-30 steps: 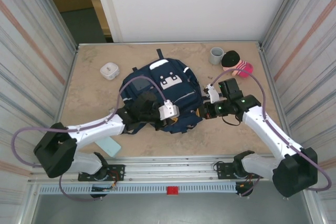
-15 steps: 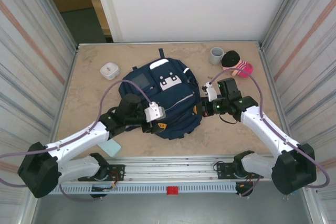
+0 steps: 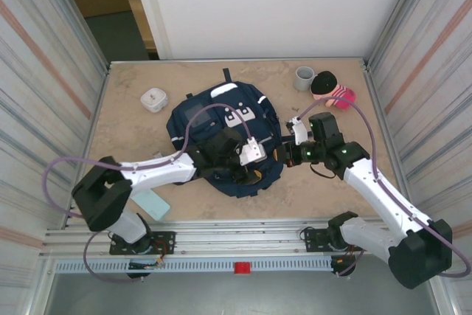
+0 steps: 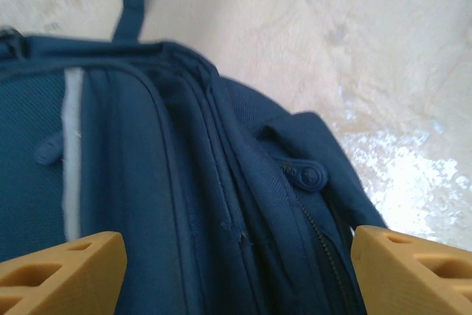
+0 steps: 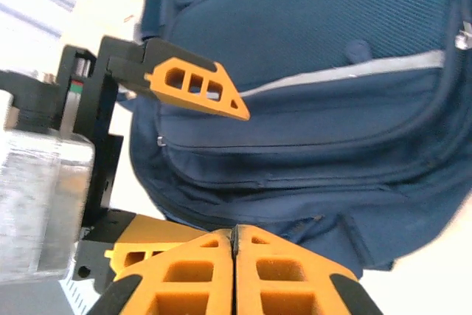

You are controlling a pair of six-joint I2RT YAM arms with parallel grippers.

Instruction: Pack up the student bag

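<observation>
Orange fingers of my left gripper point(image 4: 236, 256) stand spread wide over the near part of the student bag point(image 4: 147, 182), with its zipper seams running between them. My right gripper point(image 5: 234, 245) is pressed together with nothing pinched, just beside the bag's near right edge. The navy bag lies face up in the middle of the table point(image 3: 125, 130). Its long axis runs near to far, leaning slightly left, and the carry loop point(image 3: 225, 74) points at the back wall.
</observation>
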